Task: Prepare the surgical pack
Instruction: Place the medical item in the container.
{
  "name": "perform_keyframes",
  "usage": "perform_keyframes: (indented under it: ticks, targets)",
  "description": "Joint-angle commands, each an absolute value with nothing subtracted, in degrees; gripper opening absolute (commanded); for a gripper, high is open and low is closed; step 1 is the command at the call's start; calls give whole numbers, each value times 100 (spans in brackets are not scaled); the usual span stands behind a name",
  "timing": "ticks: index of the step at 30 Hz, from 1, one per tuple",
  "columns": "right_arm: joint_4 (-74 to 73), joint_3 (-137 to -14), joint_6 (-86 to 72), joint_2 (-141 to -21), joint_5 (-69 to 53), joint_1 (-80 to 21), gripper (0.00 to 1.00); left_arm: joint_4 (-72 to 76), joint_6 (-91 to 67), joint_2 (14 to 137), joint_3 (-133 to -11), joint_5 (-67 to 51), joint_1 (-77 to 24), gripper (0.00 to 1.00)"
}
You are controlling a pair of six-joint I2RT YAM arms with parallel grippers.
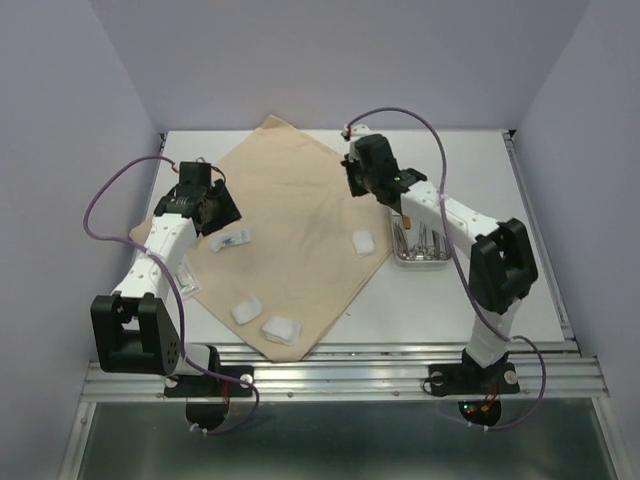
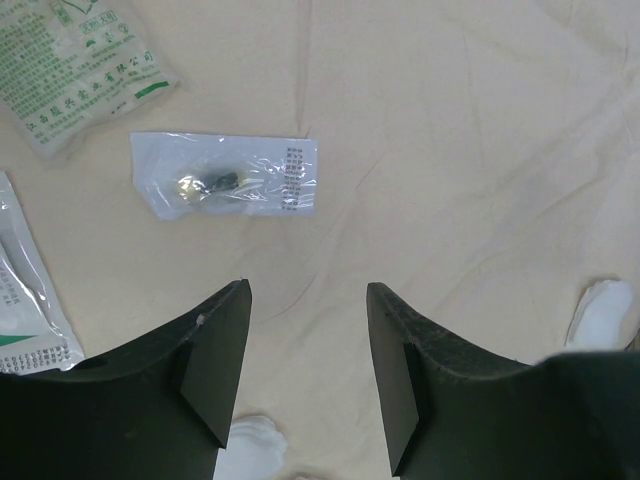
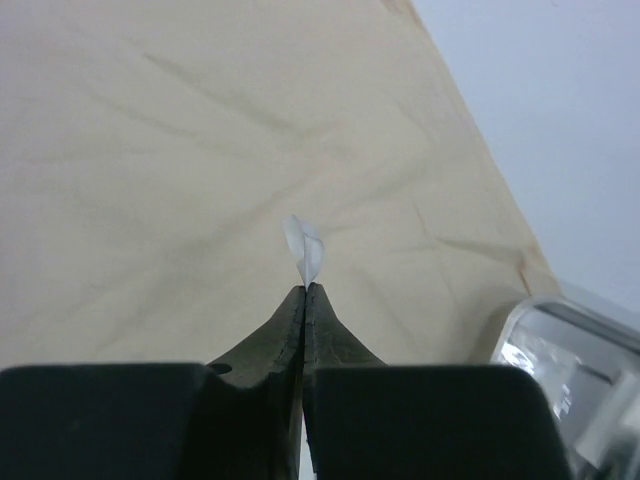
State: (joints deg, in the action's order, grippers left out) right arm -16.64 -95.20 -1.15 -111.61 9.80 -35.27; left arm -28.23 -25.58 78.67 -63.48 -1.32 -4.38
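The beige cloth [image 1: 290, 230] lies spread as a diamond on the table. The steel tray [image 1: 420, 245] with silver instruments sits at its right corner. White gauze pads [image 1: 363, 243] [image 1: 247, 311] [image 1: 281, 329] rest on the cloth. My left gripper [image 2: 308, 285] is open over bare cloth [image 2: 450, 150], nothing between its fingers, just short of a clear packet [image 2: 225, 175]. My right gripper [image 3: 305, 288] hangs over the cloth's far right part [image 1: 352, 185], shut on a thin translucent white slip [image 3: 305, 248] that pokes past the tips. The tray's rim [image 3: 570, 345] shows at the lower right.
Green-printed packets [image 2: 80, 60] [image 2: 20, 310] lie at the cloth's left edge beside the clear packet [image 1: 232, 240]. White gauze [image 2: 600, 310] shows on the right of the left wrist view. Grey walls enclose the table on three sides.
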Motion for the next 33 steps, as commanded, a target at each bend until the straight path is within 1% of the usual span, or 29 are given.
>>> perform_keyframes:
  ticks: [1,3,4,5,6,9,11,16,18,19,20,22,25,29,33]
  targets:
    - [-1275,-8299,-623,-10006,1239,-2762,2,-2883,-2426,7646,-6583,-97,-387,61]
    - [-1257,-7590,-781,-9617,1222,-2419,2,-2874,-2417,7629,-6583,-105,-387,61]
    - [-1248,-7376,-817,-9450,1222,-2417,2,-2865,-2417,7629,-6574,-114,-387,61]
    - [-1248,-7183,-843,-9179,1222,-2191,2,-2857,-2426,7638,-6557,-132,-387,61]
    - [-1213,-6867,-887,-9089,1222,-2075,2,-2839,-2426,7646,-6557,-149,-387,61]
    - [-1056,-6505,-879,-8965,1064,-1679,2,-2813,-2435,7690,-6539,-167,-387,61]
    - [-915,-6451,-826,-9043,1020,-1548,3,-2830,-2435,7708,-6548,-176,-387,61]
    - [-835,-6793,-677,-9815,984,-1372,3,-2865,-2452,7682,-6565,-176,-387,61]
    - [-791,-6934,-651,-10106,1002,-1310,5,-2883,-2470,7655,-6566,-184,-387,61]
    - [-765,-6978,-659,-10186,1037,-1310,8,-2892,-2478,7655,-6574,-176,-387,61]
    - [-747,-7031,-659,-10239,1055,-1310,16,-2909,-2479,7655,-6557,-167,-387,61]
    - [-712,-7075,-712,-10353,1134,-1310,22,-2918,-2470,7673,-6548,-167,-387,61]
    - [-712,-7171,-747,-10371,1186,-1310,45,-2953,-2461,7699,-6522,-97,-387,61]
    - [-721,-7216,-747,-10223,1230,-1310,57,-2997,-2461,7787,-6530,175,-378,61]
    - [-721,-7119,-756,-9828,1257,-1310,60,-3033,-2549,7980,-6434,666,-343,62]
